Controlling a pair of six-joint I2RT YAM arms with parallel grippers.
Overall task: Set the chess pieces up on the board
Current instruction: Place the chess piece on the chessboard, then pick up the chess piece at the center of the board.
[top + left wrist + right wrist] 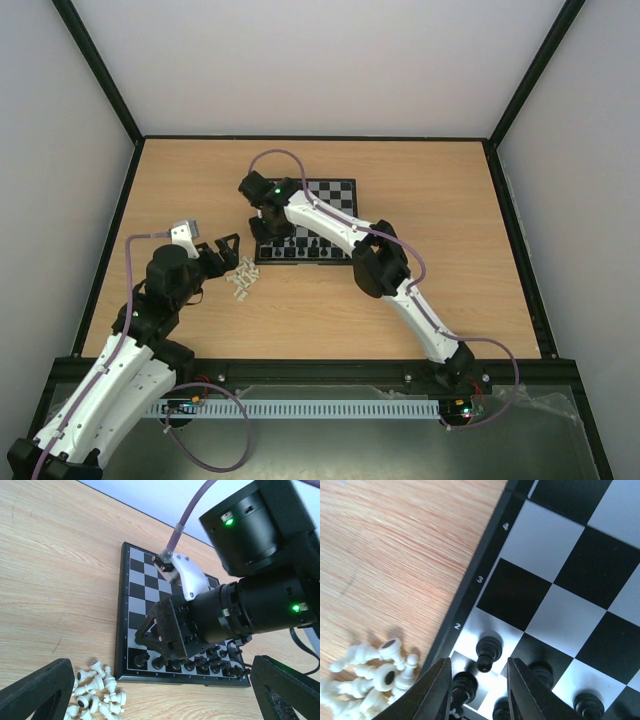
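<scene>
Pieces of a tiny plastic chess set are in two groups here. One small square board (pixel 335 195) of black and silvery-grey checks, with a thin black border, lies on the light wooden tabletop (pixel 430 300), a little beyond its middle. The black chessmen (pixel 190 665) stand upright on the two rows of the board nearest to the arms. The right arm covers part of them, so I cannot give their full number, but the right wrist view shows five. One of these, a black pawn (pixel 488 650), stands on a silvery square of the row marked 2, in the column next to the left border. The right hand (pixel 268 228) hovers over this corner with its two fingers (pixel 437 692) narrowly parted. The pawn stands in the gap at their tips, touched by neither, and the hand holds nothing. The cream-white chessmen (pixel 241 279) lie on their sides in one heap on the tabletop, just beside the near left corner of the board. About ten can be made out. The left hand (pixel 222 250) is near this heap, opened wide and empty.
</scene>
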